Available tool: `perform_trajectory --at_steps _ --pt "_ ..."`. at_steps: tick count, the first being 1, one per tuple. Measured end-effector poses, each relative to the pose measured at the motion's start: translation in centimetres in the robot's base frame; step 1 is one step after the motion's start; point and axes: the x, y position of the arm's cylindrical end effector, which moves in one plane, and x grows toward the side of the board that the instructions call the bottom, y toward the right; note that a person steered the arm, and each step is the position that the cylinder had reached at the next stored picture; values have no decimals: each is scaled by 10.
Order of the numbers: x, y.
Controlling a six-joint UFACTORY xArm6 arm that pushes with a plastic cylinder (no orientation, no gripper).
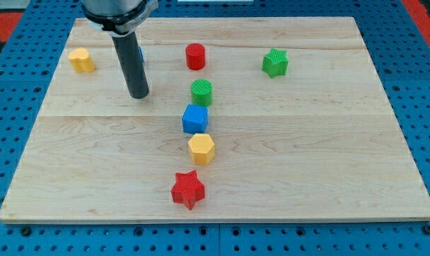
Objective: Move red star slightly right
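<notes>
The red star (187, 189) lies near the view's bottom, a little left of centre on the wooden board (307, 142). My tip (138, 95) stands in the upper left part of the board, far above and to the left of the red star, touching no block. A yellow hexagon (201, 148) lies just above and right of the star. Above that sit a blue cube (195, 119) and a green cylinder (202, 92) in a rough column.
A red cylinder (195, 56) is near the top centre. A green star (275, 62) is at the upper right. A yellow block (81, 60) is at the upper left. A blue block (140, 54) is mostly hidden behind the rod.
</notes>
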Motion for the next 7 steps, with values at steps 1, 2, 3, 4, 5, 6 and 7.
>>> perform_trajectory --at_steps 1,2,3,4,5,6,7 --pt "-6 11" --pt "24 20" --pt "78 17" --pt "112 4" --pt "128 -11" --pt "134 -18" --pt "143 -22"
